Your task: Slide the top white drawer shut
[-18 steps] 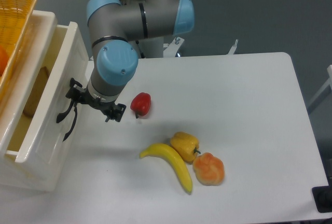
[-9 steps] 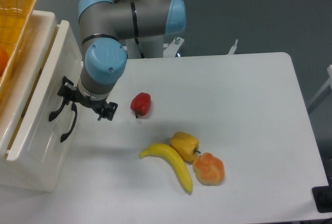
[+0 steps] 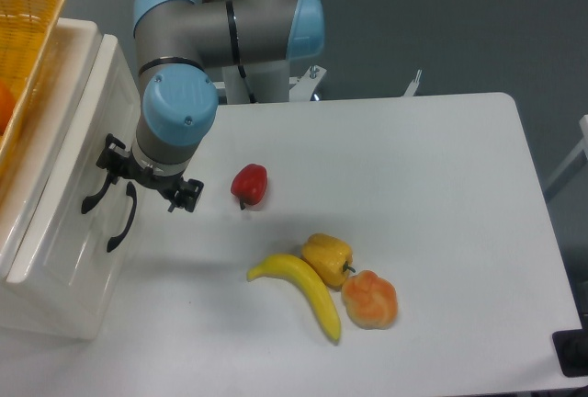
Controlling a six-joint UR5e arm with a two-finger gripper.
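Your top drawer (image 3: pixel 69 140) sits at the left edge of the table (image 3: pixel 413 195), and it looks pushed nearly flush with the cabinet (image 3: pixel 55 296); only a thin line of its rim shows along the top. Its white front faces the table, with one black handle (image 3: pixel 95 197) on it and a second black handle (image 3: pixel 123 222) just beside and below. Your gripper (image 3: pixel 138 181) is right against that front, next to the upper handle, at the end of the arm (image 3: pixel 197 57) that reaches in from the far edge. You can tell from this view that the fingers are spread wide open; the wrist does not hide them.

On top of the cabinet, in the far left corner, you see a yellow basket (image 3: pixel 23 39). A red pepper (image 3: pixel 249 184) lies near the gripper. Toward the near edge a banana (image 3: pixel 303 293), a yellow pepper (image 3: pixel 328 257) and an orange pepper (image 3: pixel 370 299) lie together, touching.
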